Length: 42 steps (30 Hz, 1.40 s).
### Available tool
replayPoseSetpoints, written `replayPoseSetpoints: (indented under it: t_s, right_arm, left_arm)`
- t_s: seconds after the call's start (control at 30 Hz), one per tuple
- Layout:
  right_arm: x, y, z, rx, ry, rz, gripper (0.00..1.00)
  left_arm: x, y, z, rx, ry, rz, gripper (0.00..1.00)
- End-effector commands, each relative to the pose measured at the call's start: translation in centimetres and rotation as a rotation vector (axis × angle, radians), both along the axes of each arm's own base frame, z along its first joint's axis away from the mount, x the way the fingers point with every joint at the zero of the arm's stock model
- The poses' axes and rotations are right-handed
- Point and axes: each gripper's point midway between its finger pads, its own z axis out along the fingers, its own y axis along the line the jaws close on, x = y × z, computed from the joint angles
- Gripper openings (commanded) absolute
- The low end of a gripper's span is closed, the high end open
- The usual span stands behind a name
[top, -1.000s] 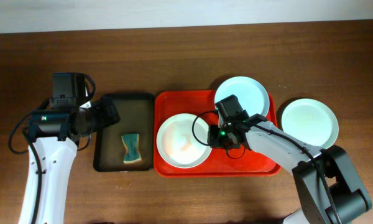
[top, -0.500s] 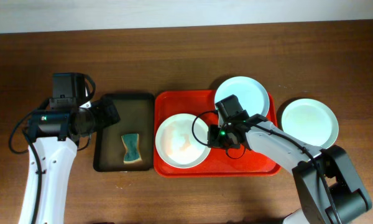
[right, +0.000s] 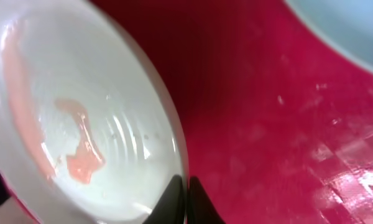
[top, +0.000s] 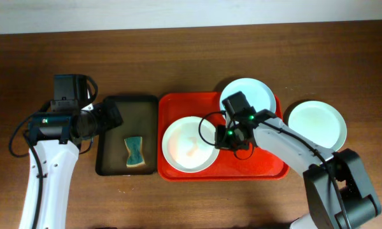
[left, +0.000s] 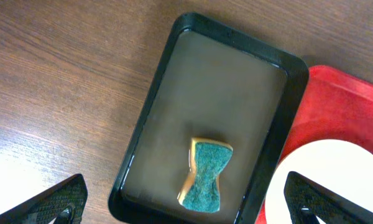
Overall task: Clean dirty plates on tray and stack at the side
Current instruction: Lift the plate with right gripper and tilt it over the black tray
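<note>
One smeared plate (top: 188, 145) on the red tray (top: 261, 168) was pinched at its rim by our right claw (right: 182, 196); our left claw (left: 186, 200) stood wide apart above the sponge (left: 206, 174).

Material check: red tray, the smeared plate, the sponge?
By look: red tray plastic, glossy with scuffed highlights; smeared plate glazed ceramic or melamine, can't tell which, shiny reflections; sponge foam, yellowish edge, matte green scouring face.

Smeared plate (right: 81, 112), end effector (right: 185, 184) pinching rim (red tray (right: 267, 137) beneath)
</note>
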Motion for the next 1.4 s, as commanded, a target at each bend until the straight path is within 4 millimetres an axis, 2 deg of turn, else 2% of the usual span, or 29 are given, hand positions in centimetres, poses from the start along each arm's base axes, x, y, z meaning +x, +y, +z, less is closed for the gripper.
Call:
replayPoseSetpoints:
  t_s: [0.0, 0.17, 0.3, 0.47, 0.73, 0.9, 1.07, 1.17, 1.37]
  right_arm:
    - [1.9, 0.5, 2.8, 0.006, -0.065, 0.037, 0.04]
    - [3.5, 0.4, 7.4, -0.035, -0.093, 0.040, 0.04]
    - [5.0, 1.1, 10.7, -0.015, -0.152, 0.042, 0.04]
    - [7.1, 1.5, 11.4, -0.036, -0.245, -0.009, 0.04]
    - [8.9, 8.1, 13.2, -0.162, -0.565, 0.017, 0.04]
    - [9.3, 12.3, 12.7, -0.162, -0.680, 0.090, 0.04]
    - [10.5, 14.7, 15.0, -0.220, -0.884, 0.246, 0.04]
    - [11.0, 15.4, 16.1, -0.216, -0.947, 0.285, 0.04]
    - [11.3, 17.3, 18.3, -0.294, -1.118, 0.502, 0.04]
  left_arm:
    - [0.0, -0.1, 0.3, -0.014, -0.008, 0.008, 0.99]
    - [0.0, -0.1, 0.3, -0.014, -0.008, 0.007, 0.99]
    - [0.0, -0.1, 0.3, -0.014, -0.008, 0.007, 0.99]
    - [0.0, -0.1, 0.3, -0.014, -0.008, 0.008, 0.99]
    - [0.0, -0.1, 0.3, -0.014, -0.008, 0.008, 0.99]
    - [0.0, -0.1, 0.3, -0.014, -0.008, 0.008, 0.99]
    - [0.0, -0.1, 0.3, -0.014, -0.008, 0.008, 0.99]
    - [0.0, -0.1, 0.3, -0.014, -0.008, 0.007, 0.99]
    - [0.0, -0.1, 0.3, -0.014, -0.008, 0.008, 0.99]
